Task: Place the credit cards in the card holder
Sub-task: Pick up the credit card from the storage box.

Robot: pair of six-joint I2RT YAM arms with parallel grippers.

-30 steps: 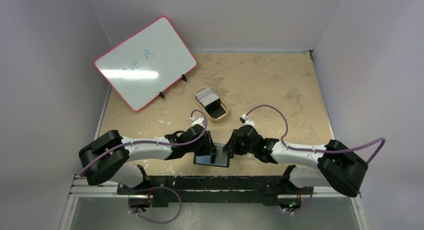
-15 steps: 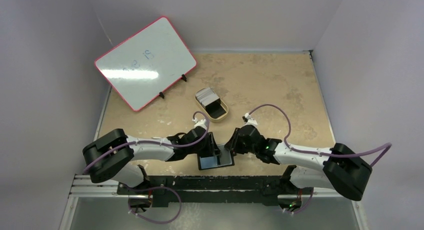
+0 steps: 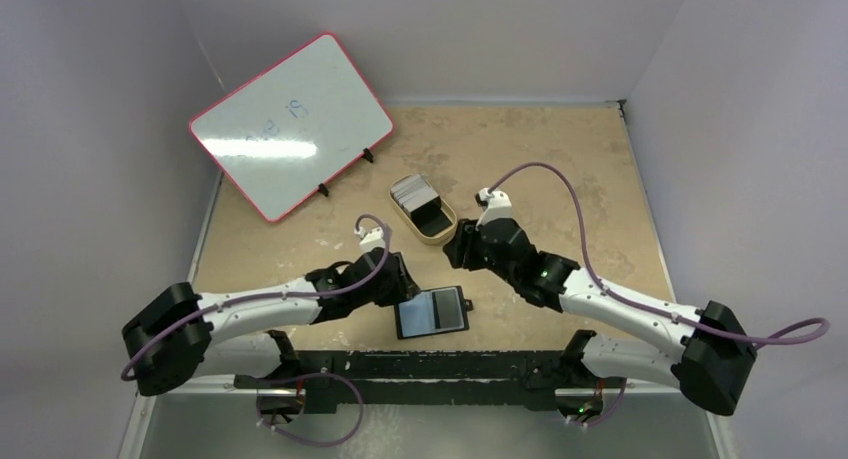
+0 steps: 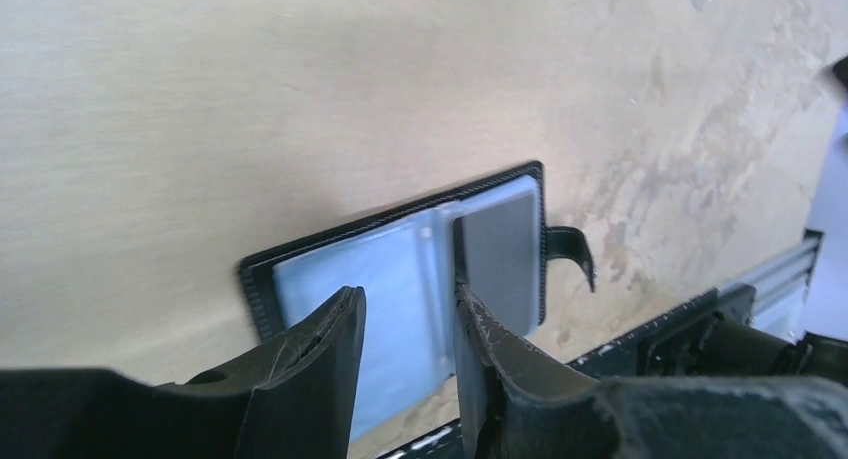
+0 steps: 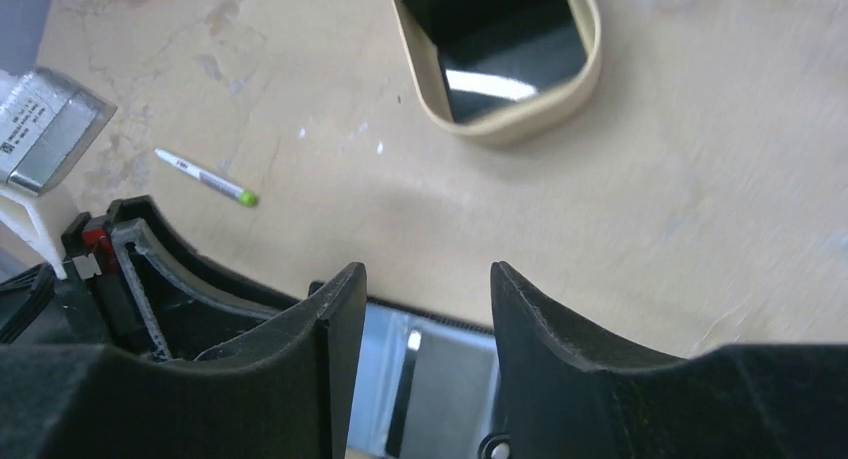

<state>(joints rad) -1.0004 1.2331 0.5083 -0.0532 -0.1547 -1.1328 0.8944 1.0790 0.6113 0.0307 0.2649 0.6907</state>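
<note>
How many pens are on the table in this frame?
1. A thin silver pen with a green tip lies on the tan tabletop, apart from the tan oval tin, seen only in the right wrist view. Others may be hidden beneath the arms.

Tan table (image 3: pixel 560 159): whiteboard (image 3: pixel 290 124), oval tin (image 3: pixel 441 239), open card holder (image 3: pixel 431 312), pen (image 5: pixel 205 177).

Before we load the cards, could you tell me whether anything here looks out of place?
Nothing is spilled or damaged. The card holder lies open, slightly askew, close to the near edge of the table; a pen lies loose nearby.
</note>
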